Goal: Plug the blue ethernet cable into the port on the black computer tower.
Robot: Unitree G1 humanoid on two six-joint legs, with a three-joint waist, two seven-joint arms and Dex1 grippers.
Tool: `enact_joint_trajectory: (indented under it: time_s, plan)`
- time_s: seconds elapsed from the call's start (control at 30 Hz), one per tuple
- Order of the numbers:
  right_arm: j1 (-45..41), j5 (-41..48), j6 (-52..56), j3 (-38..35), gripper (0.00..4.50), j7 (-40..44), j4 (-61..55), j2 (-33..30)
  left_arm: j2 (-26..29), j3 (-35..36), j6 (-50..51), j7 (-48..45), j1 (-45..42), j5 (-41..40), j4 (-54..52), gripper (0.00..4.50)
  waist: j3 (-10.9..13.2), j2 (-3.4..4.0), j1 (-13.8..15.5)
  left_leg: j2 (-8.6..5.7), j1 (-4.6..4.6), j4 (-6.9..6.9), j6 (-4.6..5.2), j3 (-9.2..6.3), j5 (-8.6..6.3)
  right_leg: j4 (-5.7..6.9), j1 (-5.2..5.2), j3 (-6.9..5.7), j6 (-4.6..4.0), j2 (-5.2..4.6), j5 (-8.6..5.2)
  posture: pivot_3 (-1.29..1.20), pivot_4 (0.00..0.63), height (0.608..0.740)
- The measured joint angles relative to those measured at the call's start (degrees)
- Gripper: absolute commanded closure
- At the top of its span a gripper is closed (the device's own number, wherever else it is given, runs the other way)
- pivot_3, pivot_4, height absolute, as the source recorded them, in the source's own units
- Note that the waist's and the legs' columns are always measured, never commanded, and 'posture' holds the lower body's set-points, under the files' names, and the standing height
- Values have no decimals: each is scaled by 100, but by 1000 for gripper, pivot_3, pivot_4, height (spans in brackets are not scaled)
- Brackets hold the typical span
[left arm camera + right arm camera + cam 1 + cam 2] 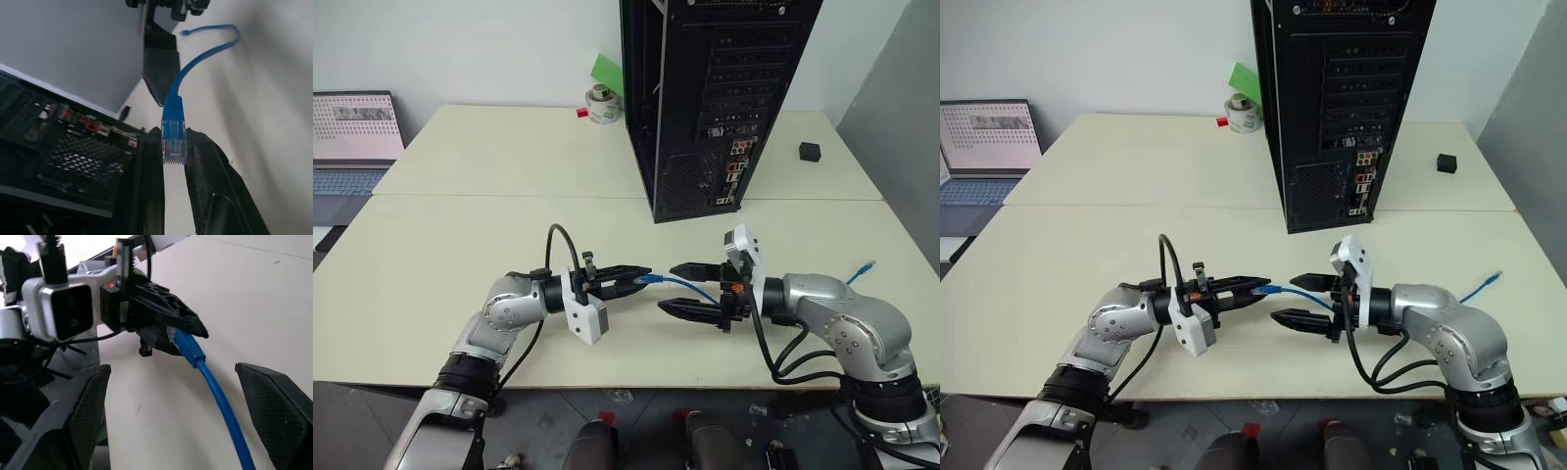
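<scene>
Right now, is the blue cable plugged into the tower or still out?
Out. The blue ethernet cable has its plug clamped in the left gripper, short of the black computer tower.

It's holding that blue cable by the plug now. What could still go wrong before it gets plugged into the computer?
The left gripper pinches only the plug of the blue ethernet cable, so it might twist or slip. The open right gripper straddles the cord and could snag it. The port is tiny among other connectors on the black computer tower, so a miss seems likely.

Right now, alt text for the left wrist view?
The left pincer is shut on the plug of the blue ethernet cable, whose cord loops away over the pale table. The black computer tower shows its rear connectors alongside, and the right pincer's finger stands beyond.
</scene>
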Motion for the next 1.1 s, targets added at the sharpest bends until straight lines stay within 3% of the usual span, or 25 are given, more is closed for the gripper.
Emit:
enact_joint_trajectory:
  time_s: [0.23, 0.33, 0.73, 0.9, 1.1]
  plan:
    - [-91, 258, 129, 6, 189, -290, 47, 280, 38, 18, -519, 705, -42, 532, 155, 4184, 0, 0, -2, 0, 0, 0, 0, -3, 0, 2, 0, -5, 0, 0, 0, 0, 150, 740]
    - [-101, 286, 131, 24, 587, -347, 96, 303, 69, 18, -568, 919, -47, 650, 177, 4184, 0, 0, -4, 0, 0, 0, 0, -3, 0, 2, 0, -5, 0, 0, 0, 0, 150, 740]
    - [-166, 281, 79, 60, 3351, -406, 255, 345, 237, -42, -603, 1520, -133, 1031, 181, 4184, 0, 0, -9, 0, 0, 0, 0, -3, 0, 3, 0, -7, 0, 0, 0, 0, 150, 740]
    - [-198, 281, 75, 58, 4298, -459, 281, 349, 295, -73, -658, 1658, -132, 1061, 183, 4184, 0, 1, -9, 0, 0, 0, 0, -3, 0, 3, 0, -7, 0, 0, 0, 0, 150, 740]
    - [-200, 289, 76, 69, 4495, -453, 281, 347, 358, -140, -658, 1770, -133, 1064, 190, 4190, 0, 0, -9, 0, 0, -1, 0, -4, 0, 3, 0, -8, 0, 0, 0, 0, 150, 740]
